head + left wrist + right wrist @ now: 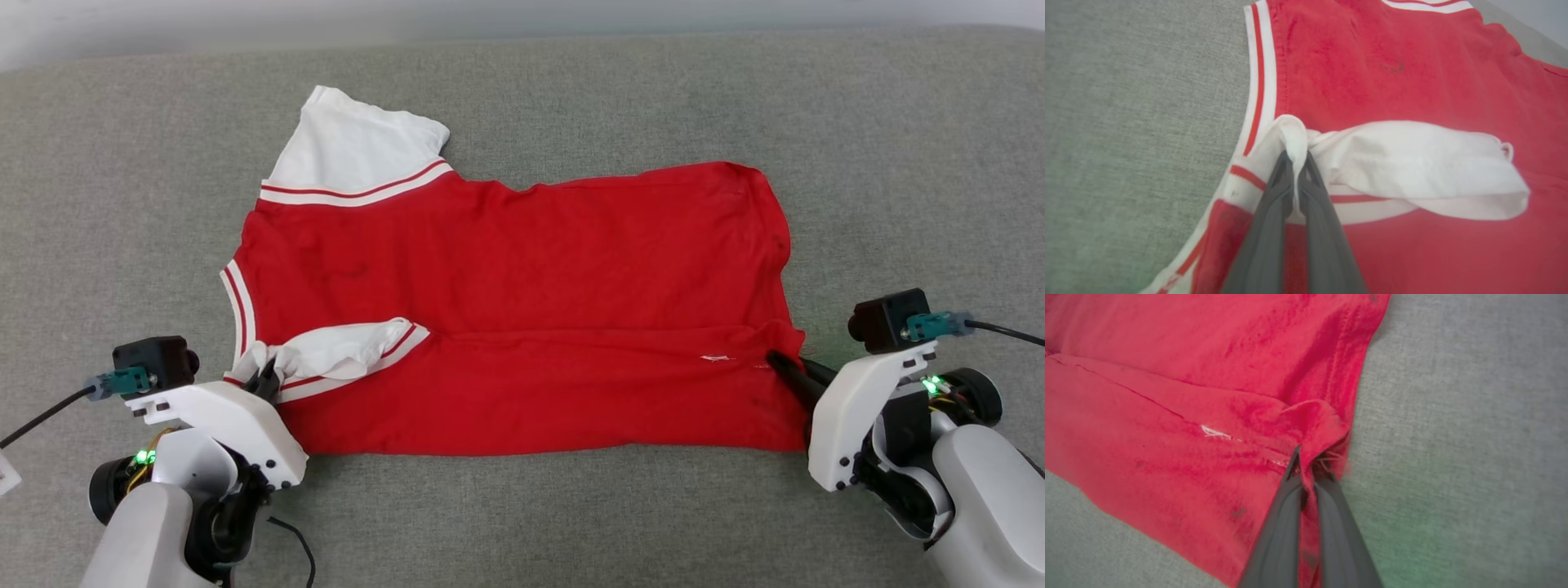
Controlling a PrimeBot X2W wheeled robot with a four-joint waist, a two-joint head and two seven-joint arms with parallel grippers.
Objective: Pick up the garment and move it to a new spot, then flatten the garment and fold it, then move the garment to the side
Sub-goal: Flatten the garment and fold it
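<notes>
The red garment (522, 269) lies spread on the grey surface, its near long edge folded over toward the middle. One white sleeve (351, 151) sticks out at the far left; the other white sleeve (351, 353) is folded onto the red body. My left gripper (265, 377) is shut on a pinch of that near sleeve's white fabric (1295, 141). At the garment's right edge my right gripper (780, 359) is shut on a bunch of red hem (1316, 424). The print is hidden, face down.
The grey fabric surface (522, 523) runs all around the garment, with free room near me, to the left and to the right. A pale wall edge (245, 24) borders the far side. Cables trail from both wrists.
</notes>
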